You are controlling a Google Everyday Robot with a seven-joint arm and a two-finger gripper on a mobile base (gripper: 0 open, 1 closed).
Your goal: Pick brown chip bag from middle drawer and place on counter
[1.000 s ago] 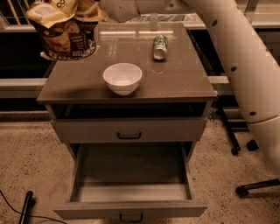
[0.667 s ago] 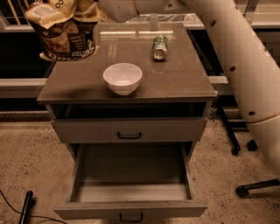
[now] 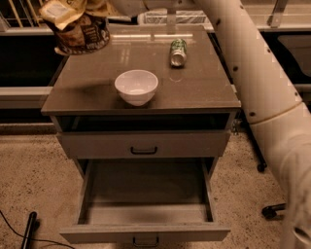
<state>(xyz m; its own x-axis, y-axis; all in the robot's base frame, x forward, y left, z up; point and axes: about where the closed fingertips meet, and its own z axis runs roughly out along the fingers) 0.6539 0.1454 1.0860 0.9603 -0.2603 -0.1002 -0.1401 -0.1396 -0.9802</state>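
A single camera view looks down at a grey cabinet on a speckled floor (image 3: 29,175). The robot's thick white arm (image 3: 252,73) rises from the lower right edge and runs up and left to the top of the picture. At its end, at the top left, the gripper (image 3: 103,6) is largely cut off by the top edge and hidden by crumpled foil. It is clamped on the top of the brown chip bag (image 3: 77,29), which hangs from it in the air. The bag is dark brown with a cream-tan top and pale label patches. It hangs over the back left corner of the counter (image 3: 194,82), with part of it reaching past the counter's left edge. The counter is a glossy grey-brown slab. A white bowl (image 3: 136,86) stands upright on it near the front, a little left of centre. A green-and-white can (image 3: 178,51) lies on its side towards the back right, well apart from the bowl and the bag. Under the slab is a dark open gap (image 3: 146,122), and below that a shut drawer (image 3: 87,144) with a small dark bar handle. Beneath it the middle drawer (image 3: 146,232) is pulled far out towards the camera, and its grey floor shows bare. A black cable (image 3: 29,228) lies on the floor at the lower left. A dark chair caster (image 3: 272,210) stands at the lower right beside the arm.
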